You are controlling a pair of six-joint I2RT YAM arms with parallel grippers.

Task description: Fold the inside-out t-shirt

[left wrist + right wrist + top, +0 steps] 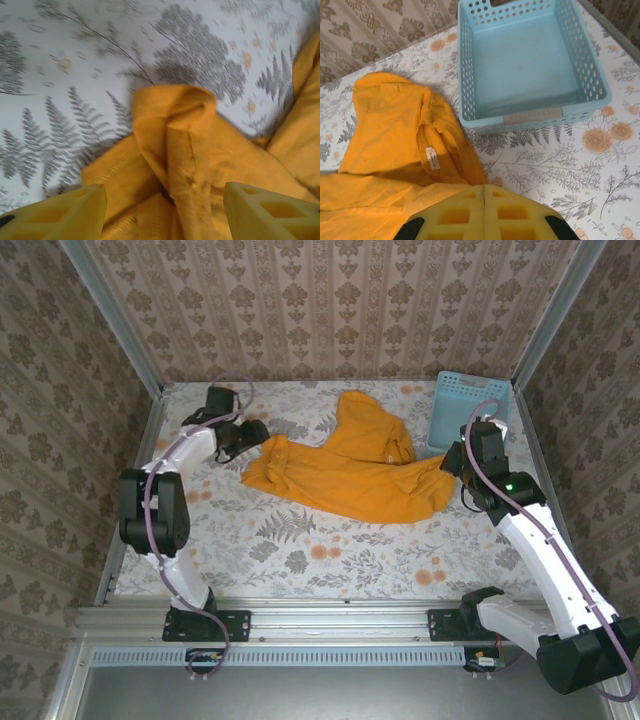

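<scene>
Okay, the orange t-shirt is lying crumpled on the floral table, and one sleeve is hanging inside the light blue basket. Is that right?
Not quite. The light blue basket has nothing in it. The t-shirt does lie crumpled on the floral table, but beside the basket, with no sleeve inside. The right wrist view shows this.

A light blue lattice basket (466, 70) stands on the floral-print table (560, 165) near the patterned wall (370, 30).
</scene>
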